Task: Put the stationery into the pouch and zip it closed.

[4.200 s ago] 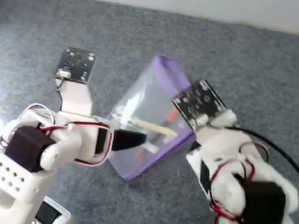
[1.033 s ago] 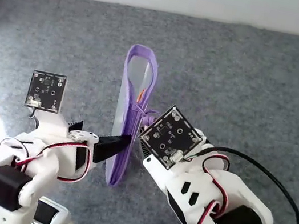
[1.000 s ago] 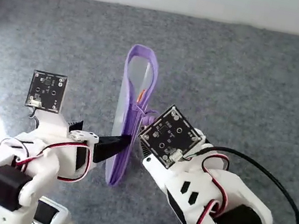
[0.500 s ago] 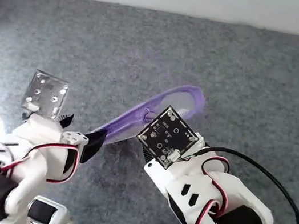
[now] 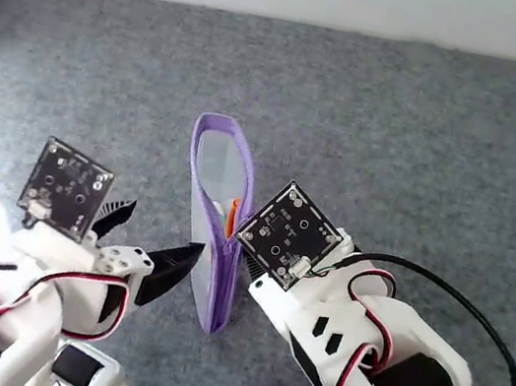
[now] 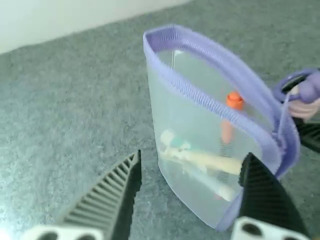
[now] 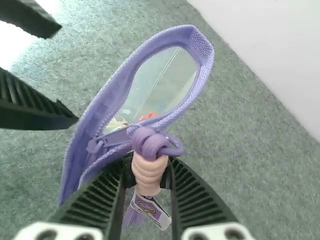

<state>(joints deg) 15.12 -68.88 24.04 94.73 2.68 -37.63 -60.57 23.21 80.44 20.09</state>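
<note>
1. The clear, purple-edged pouch (image 5: 213,175) stands upright on the grey table (image 5: 428,133) between the two arms, its mouth partly open.
2. Pens (image 6: 210,160) lie inside it.
3. The right gripper (image 7: 146,172) pinches the zip pull (image 7: 150,142) between its fingers.
4. The left gripper (image 5: 156,235) sits just beside the pouch, fingers spread wide.
</note>
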